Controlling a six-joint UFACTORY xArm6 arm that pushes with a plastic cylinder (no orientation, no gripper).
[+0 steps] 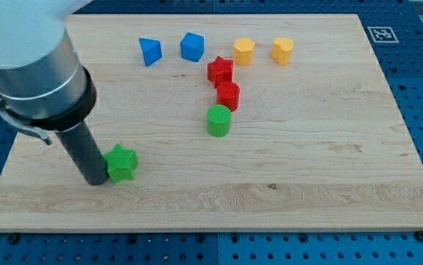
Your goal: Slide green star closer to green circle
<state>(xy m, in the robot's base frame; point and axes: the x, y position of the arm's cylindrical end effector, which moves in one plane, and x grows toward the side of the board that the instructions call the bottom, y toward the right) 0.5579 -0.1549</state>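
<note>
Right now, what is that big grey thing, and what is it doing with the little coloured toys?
That big grey thing is a robot arm. It has no hand, only a straight dark rod, and its lower end, my tip, slides along the wooden board to push blocks about. Nothing is held; it only pushes. There is one camera, looking down at the board at a slant.

My tip is right against the green star, on the star's side toward the view's left. The green circle sits further to the view's right and a little higher, so a push that way would bring them closer.

Also on the board: a red star, a red block, two blue blocks and two yellow blocks.
</note>
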